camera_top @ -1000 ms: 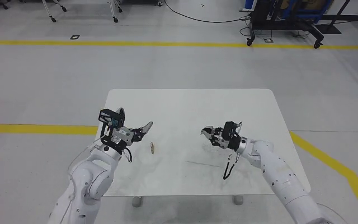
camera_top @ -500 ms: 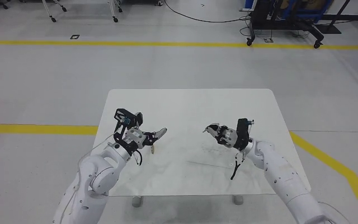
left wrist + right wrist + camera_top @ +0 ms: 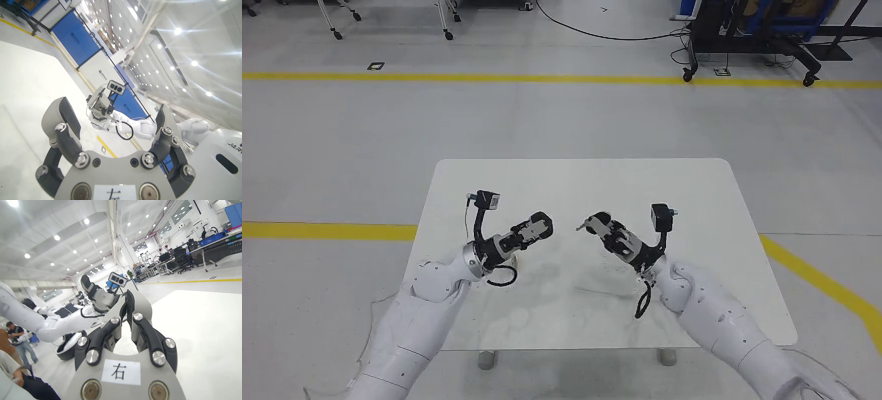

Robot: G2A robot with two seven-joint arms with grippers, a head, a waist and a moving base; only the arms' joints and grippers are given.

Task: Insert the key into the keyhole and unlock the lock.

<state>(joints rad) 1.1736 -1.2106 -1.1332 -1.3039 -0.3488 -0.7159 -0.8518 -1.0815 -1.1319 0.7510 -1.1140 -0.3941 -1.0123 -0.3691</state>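
Hovering above the middle of the white bench (image 3: 682,190), the left tool (image 3: 540,226) and the right tool (image 3: 592,222) face each other tip to tip in the top view, near but apart. Both arms are angled inward from the bench's near edge. From up here we see the key at the right tool's tip, but cannot tell where the lock lies.

Through the left wrist view we see the left tool (image 3: 113,109) released, its two ribbed pads spread wide with nothing between them. The right tool (image 3: 97,103) sits farther off, framed in that gap, and the bench (image 3: 28,75) stretches away below.

Through the right wrist view we find the right tool (image 3: 127,302) clenched, its pads pressed flat together. The key is pinched there. Beyond it the left tool (image 3: 88,287) points back towards us above the bench (image 3: 198,323).

We judge the task to be at its early, fetching stage, with the insertion not yet begun, since one tool is empty and no keyhole is presented to the other. The next move, as we read it, calls for the open left tool to meet the right tool and take a firm hold of the key. It must then turn the key squarely towards the keyhole. Only then can the key be lined up along the slot, pushed straight in and twisted.
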